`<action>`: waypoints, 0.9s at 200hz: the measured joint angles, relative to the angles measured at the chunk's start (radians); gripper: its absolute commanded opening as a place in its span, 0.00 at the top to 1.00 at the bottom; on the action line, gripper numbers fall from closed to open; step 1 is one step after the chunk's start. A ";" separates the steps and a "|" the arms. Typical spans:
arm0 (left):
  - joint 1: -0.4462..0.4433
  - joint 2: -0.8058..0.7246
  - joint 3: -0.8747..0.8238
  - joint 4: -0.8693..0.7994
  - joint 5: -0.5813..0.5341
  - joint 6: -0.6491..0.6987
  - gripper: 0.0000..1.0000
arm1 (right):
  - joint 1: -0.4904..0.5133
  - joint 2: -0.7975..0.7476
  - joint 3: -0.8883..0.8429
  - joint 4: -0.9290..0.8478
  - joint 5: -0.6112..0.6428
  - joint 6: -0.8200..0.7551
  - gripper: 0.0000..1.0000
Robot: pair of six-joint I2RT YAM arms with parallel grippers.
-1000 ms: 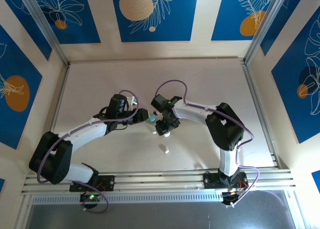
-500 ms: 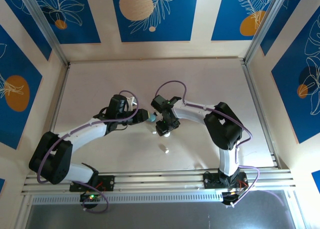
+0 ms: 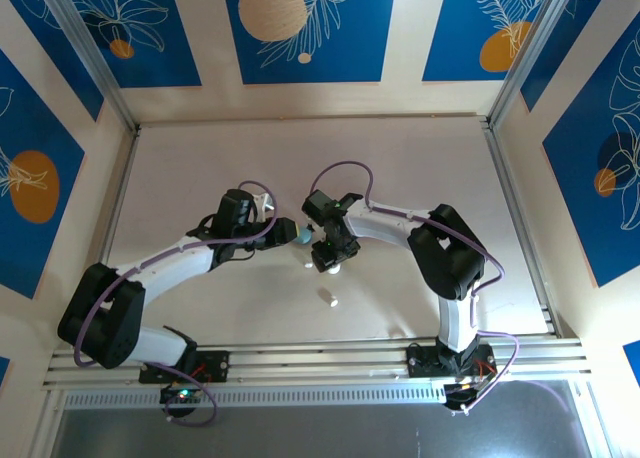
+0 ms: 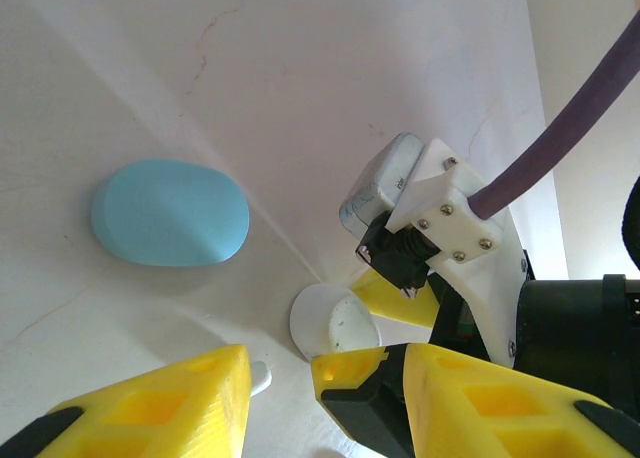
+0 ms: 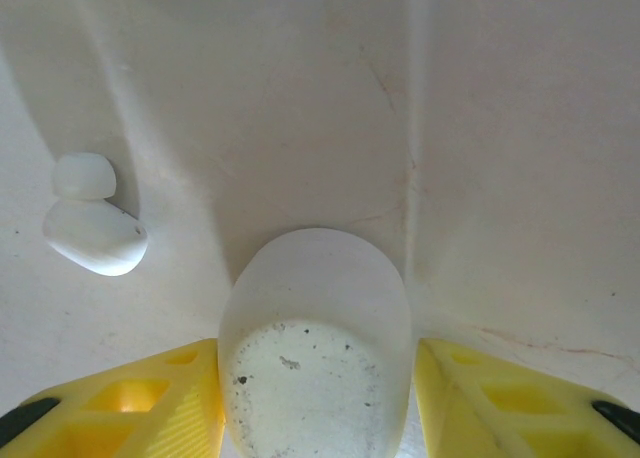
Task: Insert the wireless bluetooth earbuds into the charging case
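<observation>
Earbuds lie loose on the table (image 3: 200, 178): one white earbud (image 3: 327, 298) sits nearest the arm bases, well short of the white case (image 5: 315, 278). The right wrist view adds what the top view cannot: the right gripper (image 5: 315, 356) has that case between its open fingers, not yet gripped, with a second white earbud (image 5: 95, 236) just left of it. Beyond the case, the left gripper (image 3: 292, 233) stands partly spread and holds nothing, while the light blue case (image 4: 170, 213) lies apart. A small white bit beside its finger is cut off and unclear.

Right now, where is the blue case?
In the left wrist view the blue case lies on the table, up and left of the white case, apart from it.
</observation>
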 measured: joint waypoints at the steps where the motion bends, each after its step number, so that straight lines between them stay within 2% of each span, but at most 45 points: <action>1: 0.000 0.000 0.000 0.000 0.000 0.000 0.56 | 0.000 0.000 0.000 0.000 0.000 0.000 0.51; 31: 0.000 0.000 0.000 0.000 0.000 0.000 0.56 | -0.002 -0.001 0.000 0.003 -0.005 0.011 0.55; 48: 0.000 -0.001 0.000 0.000 0.000 0.000 0.56 | -0.004 -0.002 0.000 0.003 -0.008 0.017 0.60; 114: 0.000 -0.011 0.000 0.003 0.010 -0.002 0.59 | -0.058 -0.094 -0.076 0.077 -0.097 0.085 0.65; 146: -0.011 -0.008 0.000 0.016 0.026 -0.015 0.59 | -0.140 -0.196 -0.174 0.180 -0.222 0.170 0.69; 180: -0.062 0.029 0.008 0.073 0.045 -0.057 0.58 | -0.283 -0.317 -0.340 0.381 -0.439 0.308 0.70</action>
